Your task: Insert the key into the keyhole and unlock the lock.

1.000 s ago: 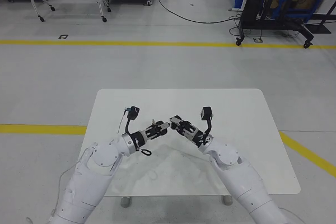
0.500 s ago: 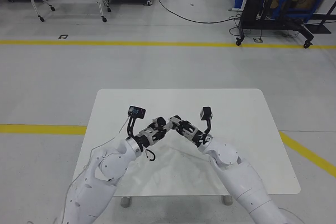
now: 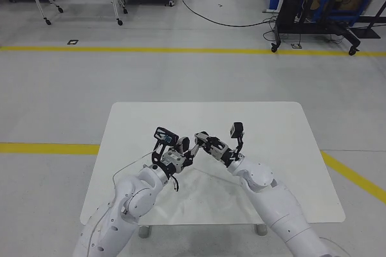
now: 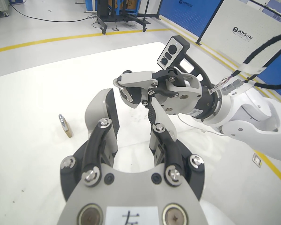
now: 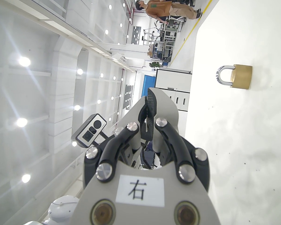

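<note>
Left fingers (image 4: 98,111) spread | right fingers (image 4: 135,80) pinch key (image 4: 125,95) | lock (image 4: 66,123) upright on table (image 4: 37,94)

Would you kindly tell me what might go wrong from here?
1. The right gripper pinches the small silver key at its very tips, just ahead of the left gripper's open fingers; a mistimed handover may drop it.
2. The brass padlock with a steel shackle stands upright and unheld on the white table, apart from both grippers; a push from the key could tip it.
</note>
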You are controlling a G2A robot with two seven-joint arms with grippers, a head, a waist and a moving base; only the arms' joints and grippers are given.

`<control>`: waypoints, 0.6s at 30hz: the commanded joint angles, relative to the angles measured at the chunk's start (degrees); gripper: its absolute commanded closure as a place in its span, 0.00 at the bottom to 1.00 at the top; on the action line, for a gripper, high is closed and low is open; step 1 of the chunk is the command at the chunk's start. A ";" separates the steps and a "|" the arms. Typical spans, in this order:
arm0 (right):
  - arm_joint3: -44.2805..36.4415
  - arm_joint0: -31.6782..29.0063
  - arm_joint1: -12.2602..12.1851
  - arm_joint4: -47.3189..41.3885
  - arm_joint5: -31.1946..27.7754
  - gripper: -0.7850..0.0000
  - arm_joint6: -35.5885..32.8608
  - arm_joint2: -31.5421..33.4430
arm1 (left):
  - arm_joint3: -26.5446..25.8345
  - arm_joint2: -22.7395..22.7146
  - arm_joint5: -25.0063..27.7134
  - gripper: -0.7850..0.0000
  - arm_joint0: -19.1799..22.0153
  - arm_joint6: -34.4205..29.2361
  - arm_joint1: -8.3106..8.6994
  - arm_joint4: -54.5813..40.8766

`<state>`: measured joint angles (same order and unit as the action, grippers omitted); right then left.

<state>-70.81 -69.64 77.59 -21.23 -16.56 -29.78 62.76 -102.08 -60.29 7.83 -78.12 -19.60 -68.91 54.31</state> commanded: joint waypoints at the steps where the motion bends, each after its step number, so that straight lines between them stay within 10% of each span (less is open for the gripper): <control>1: 0.10 0.10 0.05 -0.80 0.33 1.00 -0.90 -0.10 | 0.04 0.05 0.02 0.64 0.04 0.02 -0.05 -0.01; 18: 0.49 0.39 0.19 -2.18 1.37 1.00 -2.45 -0.03 | 0.53 1.20 -1.90 0.70 0.20 0.61 -0.28 8.57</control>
<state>-70.31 -69.24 77.78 -23.36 -15.18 -32.18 62.72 -101.57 -59.05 6.07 -77.93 -18.94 -69.18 62.70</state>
